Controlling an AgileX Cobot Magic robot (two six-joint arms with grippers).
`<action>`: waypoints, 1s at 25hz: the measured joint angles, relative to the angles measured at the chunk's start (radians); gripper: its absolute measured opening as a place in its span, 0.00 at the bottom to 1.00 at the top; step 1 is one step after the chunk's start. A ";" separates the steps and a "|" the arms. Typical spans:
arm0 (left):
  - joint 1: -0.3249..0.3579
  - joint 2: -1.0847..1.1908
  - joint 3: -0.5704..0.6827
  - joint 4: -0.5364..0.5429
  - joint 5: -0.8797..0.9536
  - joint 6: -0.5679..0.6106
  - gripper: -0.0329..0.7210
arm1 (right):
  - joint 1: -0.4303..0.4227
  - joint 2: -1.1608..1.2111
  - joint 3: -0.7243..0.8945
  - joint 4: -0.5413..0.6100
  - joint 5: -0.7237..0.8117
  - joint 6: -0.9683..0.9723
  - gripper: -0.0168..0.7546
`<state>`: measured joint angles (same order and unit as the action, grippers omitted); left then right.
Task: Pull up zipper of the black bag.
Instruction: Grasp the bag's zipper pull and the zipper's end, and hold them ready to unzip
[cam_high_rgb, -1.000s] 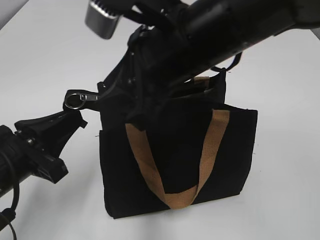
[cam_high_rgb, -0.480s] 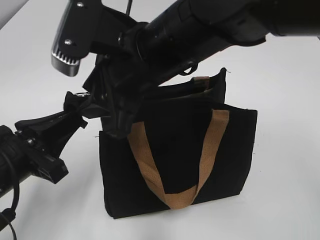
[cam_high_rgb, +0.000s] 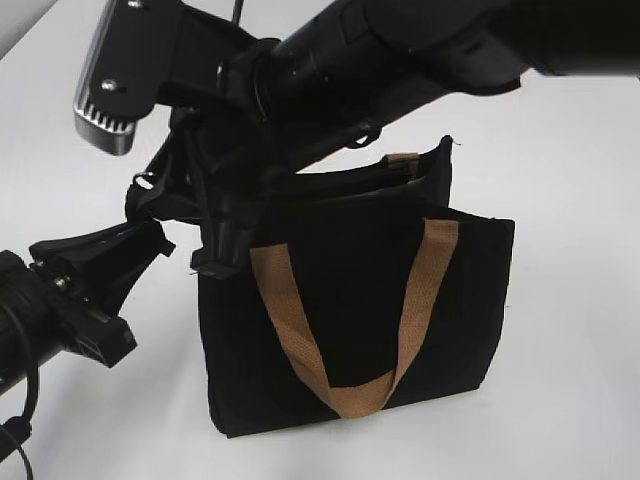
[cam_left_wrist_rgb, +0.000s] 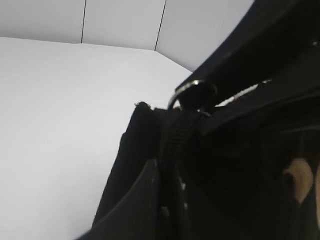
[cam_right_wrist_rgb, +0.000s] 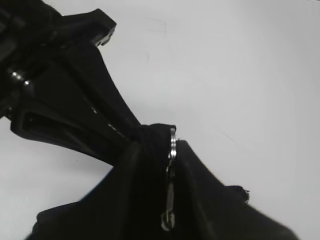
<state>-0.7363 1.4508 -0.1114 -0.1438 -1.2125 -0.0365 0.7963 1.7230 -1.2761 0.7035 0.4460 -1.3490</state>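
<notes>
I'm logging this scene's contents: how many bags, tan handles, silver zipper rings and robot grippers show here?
Black bag: 1
Tan handles: 2, the front loop and a bit of the rear one
Silver zipper ring: 1
Grippers: 2, left gripper and right gripper
Total: 6

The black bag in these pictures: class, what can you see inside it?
Through the black bag's open top only a dark gap and a tan strap end show; the right gripper covers its left end.

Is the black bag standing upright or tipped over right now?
Upright. In the exterior view the black bag stands on its bottom edge on the white table, mouth upward, one tan handle hanging down its front.
</notes>
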 joint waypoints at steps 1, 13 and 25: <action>0.000 0.000 0.000 0.000 0.000 0.000 0.07 | 0.000 -0.001 0.000 0.000 0.000 0.000 0.23; 0.000 0.000 0.000 0.000 0.000 0.000 0.07 | 0.000 -0.023 -0.002 0.024 0.000 -0.001 0.18; 0.000 0.000 0.000 0.000 0.000 0.000 0.07 | 0.000 -0.023 -0.002 0.117 -0.002 0.000 0.17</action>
<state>-0.7363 1.4508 -0.1114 -0.1438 -1.2125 -0.0365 0.7963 1.7004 -1.2785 0.8201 0.4445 -1.3490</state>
